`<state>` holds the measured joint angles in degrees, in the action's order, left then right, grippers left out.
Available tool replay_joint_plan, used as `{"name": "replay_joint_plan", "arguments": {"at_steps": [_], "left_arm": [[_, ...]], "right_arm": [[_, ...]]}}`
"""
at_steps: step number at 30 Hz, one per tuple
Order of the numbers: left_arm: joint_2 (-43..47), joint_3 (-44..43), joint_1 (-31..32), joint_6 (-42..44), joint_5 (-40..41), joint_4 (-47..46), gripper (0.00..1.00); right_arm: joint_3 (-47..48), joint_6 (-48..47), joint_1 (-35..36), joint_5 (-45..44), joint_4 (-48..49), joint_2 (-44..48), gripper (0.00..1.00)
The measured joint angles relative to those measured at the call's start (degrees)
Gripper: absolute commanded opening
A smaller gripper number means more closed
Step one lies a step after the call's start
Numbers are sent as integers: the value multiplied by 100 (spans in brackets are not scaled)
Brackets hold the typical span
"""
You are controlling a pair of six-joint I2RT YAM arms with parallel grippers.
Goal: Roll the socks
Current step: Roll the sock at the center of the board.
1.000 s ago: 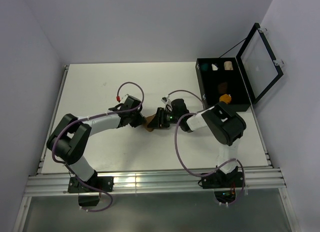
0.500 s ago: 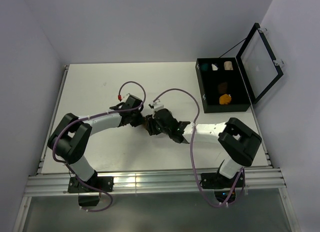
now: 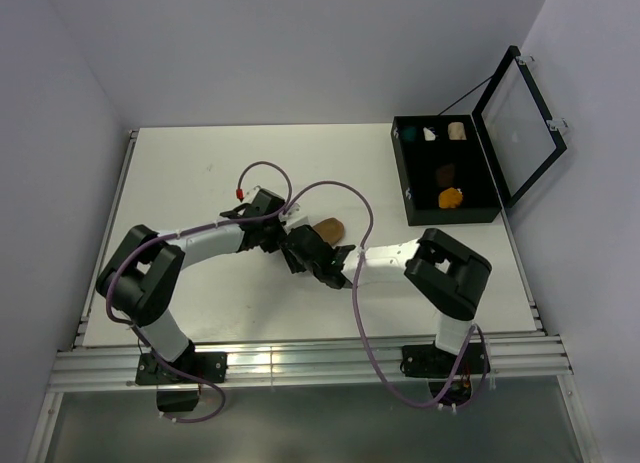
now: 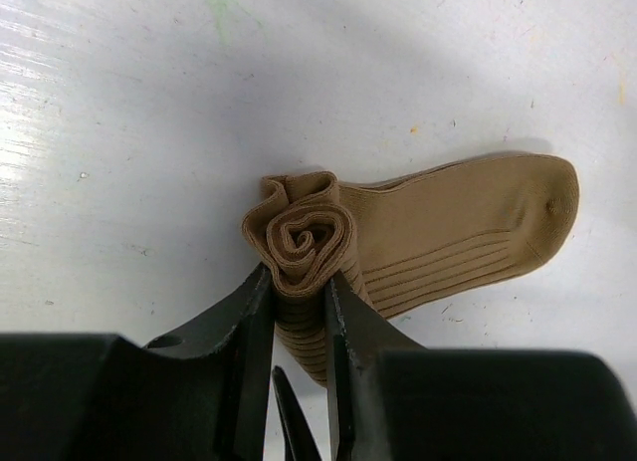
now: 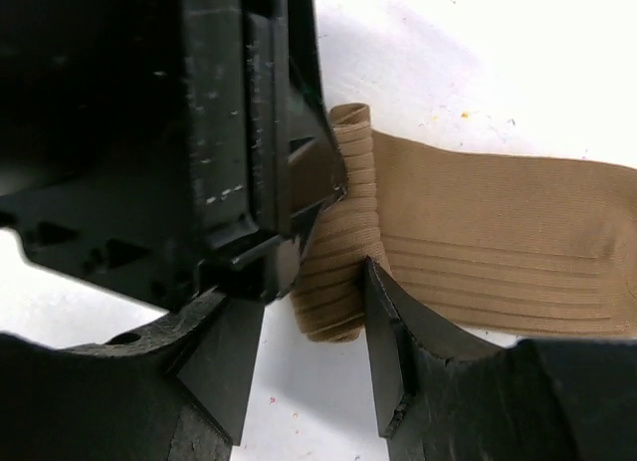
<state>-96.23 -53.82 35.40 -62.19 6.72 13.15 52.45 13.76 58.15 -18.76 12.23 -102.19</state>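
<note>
A tan sock lies on the white table, its cuff end wound into a tight roll and its toe flat to the right. My left gripper is shut on that roll, one finger on each side. My right gripper is open around the roll's free end; its right finger stands against the fabric and the other is apart. From above, the sock's toe shows beside both grippers. A dark brown sock and a mustard-orange sock lie rolled in the black case.
The open black case stands at the back right, its clear lid raised. Its far compartments hold teal, white and cream bundles. The left gripper's body fills the right wrist view's upper left.
My right gripper has turned nearly in place, jaws wider. The sock's toe now lies uncovered. The left gripper has kept its hold on the roll.
</note>
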Motion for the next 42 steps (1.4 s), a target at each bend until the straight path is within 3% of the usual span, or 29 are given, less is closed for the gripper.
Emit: {"name": "replay_joint_plan", "arguments": {"at_steps": [5,8,9,10,15,21,27,33,38,42], "left_arm": [[0,0,-11,-7,-7,0,27],[0,0,-13,-24,4,-2,30],[0,0,-13,-26,9,-2,32],[2,0,-13,-31,15,-2,34],[55,31,-11,-103,79,31,49],[450,192,-24,-326,415,118,68],[911,236,42,-476,389,114,70],[1027,398,44,-509,321,-22,68],[1019,466,48,-496,166,-107,66],[984,466,66,-468,76,-271,65]], "right_arm": [[61,11,11,-271,26,-166,40],[70,57,17,-385,63,-210,16],[70,85,22,-387,72,-212,3],[70,101,22,-374,79,-212,0],[55,155,-105,-50,144,-205,0],[-162,387,-723,1342,402,-59,0],[-378,1067,-1646,3257,866,-116,0],[-787,2094,-2441,4861,2013,-516,0],[-1093,3064,-2946,5866,3171,-1051,0],[-1126,3521,-3115,6240,3563,-1296,0]]}}
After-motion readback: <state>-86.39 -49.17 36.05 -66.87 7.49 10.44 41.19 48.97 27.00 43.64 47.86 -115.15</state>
